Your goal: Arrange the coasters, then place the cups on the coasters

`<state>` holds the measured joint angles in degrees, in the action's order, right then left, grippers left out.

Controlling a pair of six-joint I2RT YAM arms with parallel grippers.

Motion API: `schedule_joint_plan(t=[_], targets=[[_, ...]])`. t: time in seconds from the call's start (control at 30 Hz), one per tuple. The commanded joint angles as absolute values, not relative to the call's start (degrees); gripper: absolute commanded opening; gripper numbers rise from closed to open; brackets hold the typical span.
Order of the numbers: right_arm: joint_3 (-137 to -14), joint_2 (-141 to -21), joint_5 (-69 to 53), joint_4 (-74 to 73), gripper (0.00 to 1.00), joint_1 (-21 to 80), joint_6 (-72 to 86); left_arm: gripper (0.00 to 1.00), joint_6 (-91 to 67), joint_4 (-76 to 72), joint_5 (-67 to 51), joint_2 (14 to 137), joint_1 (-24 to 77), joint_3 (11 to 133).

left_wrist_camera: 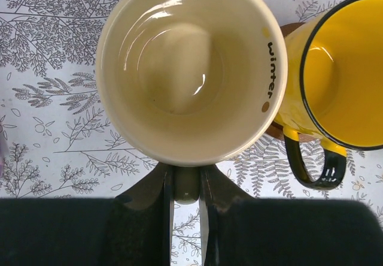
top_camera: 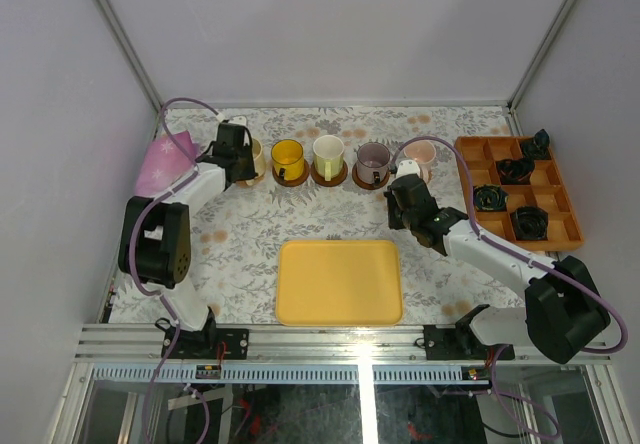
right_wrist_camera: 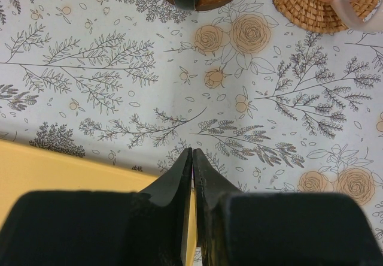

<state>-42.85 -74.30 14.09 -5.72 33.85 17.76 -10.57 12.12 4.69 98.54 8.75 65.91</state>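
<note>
Floral table (top_camera: 240, 234), far left corner: left gripper (left_wrist_camera: 187, 188) clamps the handle of the cream cup (left_wrist_camera: 191, 68). Lower squarely, release gently (yellow cup (left_wrist_camera: 341, 68) stands just beside). Empty right gripper (right_wrist_camera: 192, 158) is closed.

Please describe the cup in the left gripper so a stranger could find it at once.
On the flowered table, five cups stand in a row near the far edge. It is the leftmost, a cream-white cup next to the yellow cup. Its rim reads "winter", and it alone has its handle pinched by the left gripper.
</note>
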Motion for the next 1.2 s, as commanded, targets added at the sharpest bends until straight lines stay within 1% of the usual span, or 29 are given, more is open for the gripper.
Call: schedule_joint_plan(t=[0.0,0.33,1.17], targets=[[-43.9,-72.6,15.9,-5.0,0.1,33.7,17.1,0.0,-9.7,4.6,6.2,97.8,7.4,67.6],[-44.4,-74.0,14.9,-5.1,0.1,33.7,17.1,0.0,-10.3,3.2,5.0,97.3,5.7,65.7],[-45.3,-75.6,14.7,-5.3,0.1,33.7,17.1,0.0,-10.6,1.6,3.4,97.5,5.2,62.9]])
